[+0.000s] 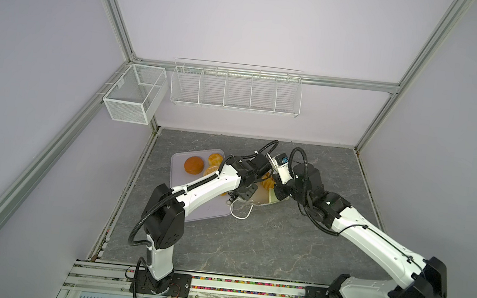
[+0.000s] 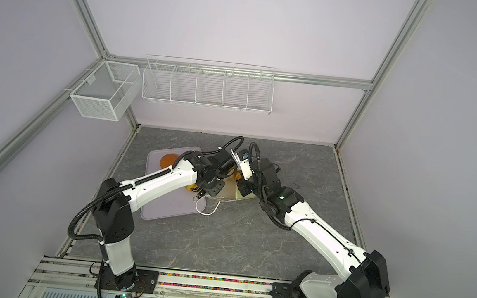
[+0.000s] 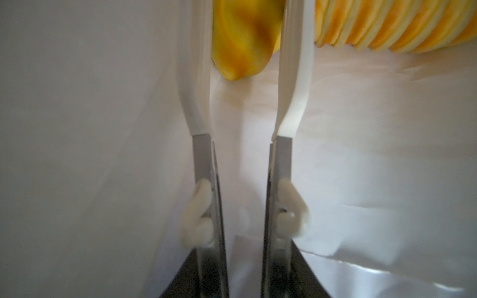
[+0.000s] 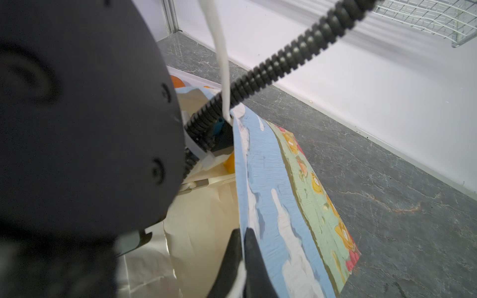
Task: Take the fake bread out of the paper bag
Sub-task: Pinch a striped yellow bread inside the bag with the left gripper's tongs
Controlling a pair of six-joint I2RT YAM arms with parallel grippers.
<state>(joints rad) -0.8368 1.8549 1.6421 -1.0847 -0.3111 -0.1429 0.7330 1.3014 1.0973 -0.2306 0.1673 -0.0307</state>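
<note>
The fake bread [image 3: 240,46] lies inside the paper bag [image 3: 374,154]; only the left wrist view shows it between the fingers of the released left end effector [image 3: 246,25]. Only the right wrist view shows the right end effector [image 4: 242,247] clenched on the bag's rim.

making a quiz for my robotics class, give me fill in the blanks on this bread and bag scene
1. The right gripper pinches the edge of the paper ____.
2. The left gripper, jaws apart, points at golden fake ____.
3. Round buns lie on the lavender ____.
Missing words: bag; bread; tray.
</note>
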